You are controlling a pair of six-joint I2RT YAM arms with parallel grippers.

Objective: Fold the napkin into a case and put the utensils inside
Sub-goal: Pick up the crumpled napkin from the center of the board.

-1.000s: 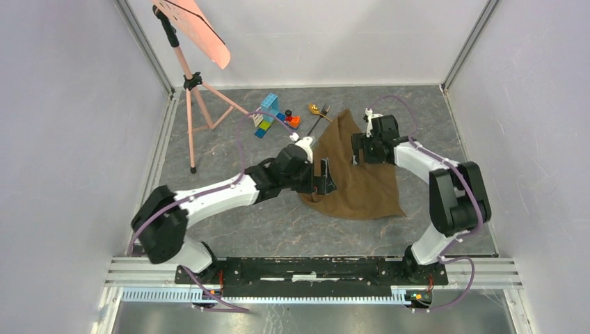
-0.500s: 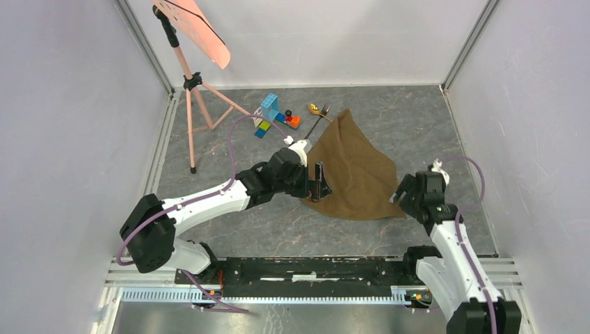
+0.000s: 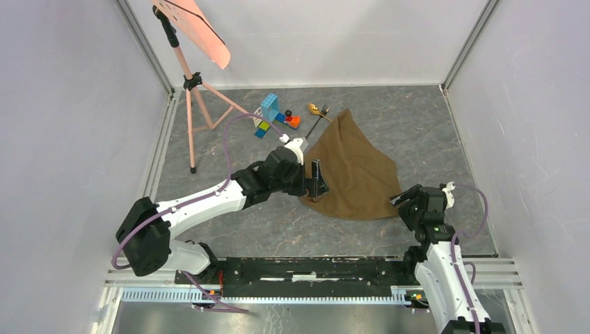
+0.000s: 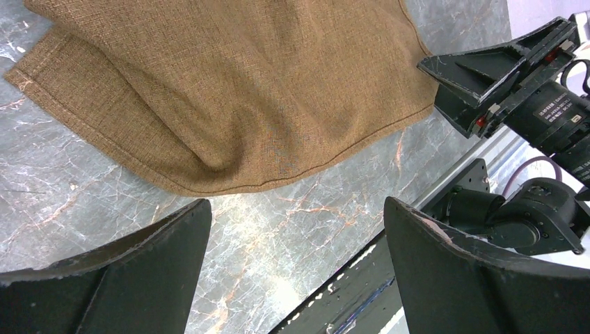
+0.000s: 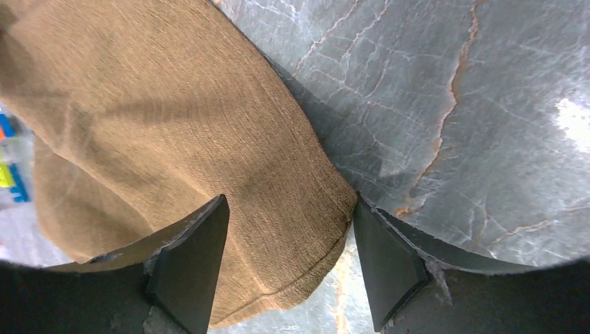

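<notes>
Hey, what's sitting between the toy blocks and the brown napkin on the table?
The top external view shows the gold spoon and the dark fork lying between the toy blocks and the napkin.

napkin (image 3: 355, 174) brown, fine woven texture | table (image 3: 424, 125) grey marble, white+rust veins | spoon (image 3: 316, 108) gold | fork (image 3: 317, 122) dk | toy blocks (image 3: 271, 115) blue/grn/yel/red | tripod (image 3: 195, 104) pink | arms (image 3: 209, 202) white, blk joints | cables (image 3: 226, 156) purple
</notes>
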